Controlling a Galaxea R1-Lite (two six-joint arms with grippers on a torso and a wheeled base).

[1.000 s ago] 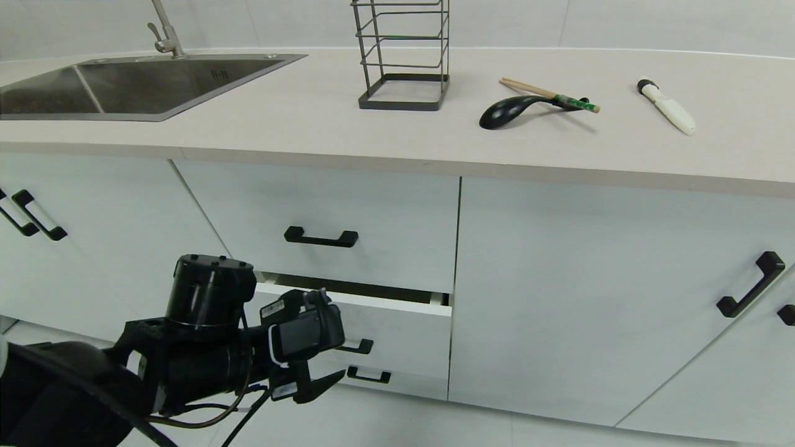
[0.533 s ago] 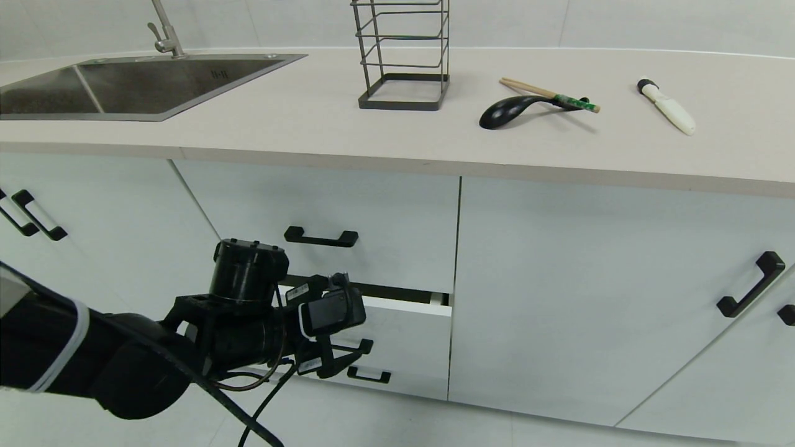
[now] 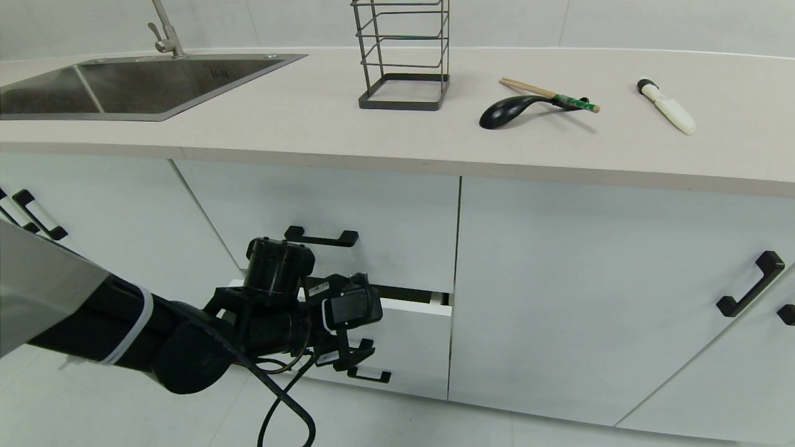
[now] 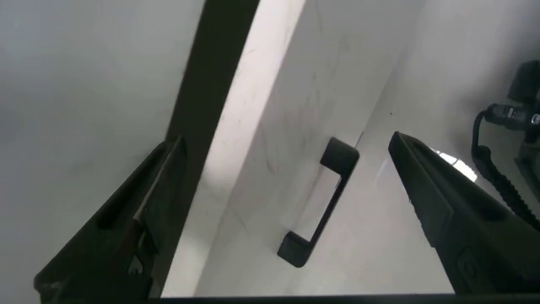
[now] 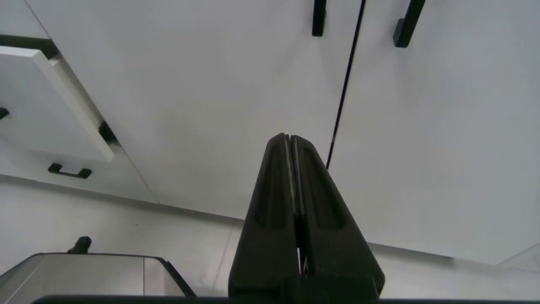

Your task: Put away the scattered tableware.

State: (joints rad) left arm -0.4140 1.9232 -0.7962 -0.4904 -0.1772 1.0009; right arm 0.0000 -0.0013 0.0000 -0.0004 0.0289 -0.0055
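On the countertop [image 3: 310, 133] lie a black spoon [image 3: 508, 110], a pair of chopsticks [image 3: 549, 94] resting across its handle, and a white knife with a black end [image 3: 667, 107] further right. Below, the middle drawer [image 3: 404, 326] stands slightly ajar. My left gripper [image 3: 363, 351] is low at that drawer's front, right by its black handle [image 4: 321, 203]. In the left wrist view the left gripper [image 4: 285, 145] is open, the handle lying between and beyond its fingers. My right gripper [image 5: 291, 165] is shut on nothing, facing the white cabinet fronts.
A black wire rack [image 3: 404, 59] stands at the back of the counter, with a steel sink [image 3: 124, 81] and tap to the left. Closed drawers with black handles [image 3: 321, 236] sit above and below the ajar one. Cabinet doors with handles [image 3: 748, 284] lie to the right.
My left arm has moved forward and to the right, bringing the open gripper up to the ajar drawer's handle. The drawer and the tableware have not moved.
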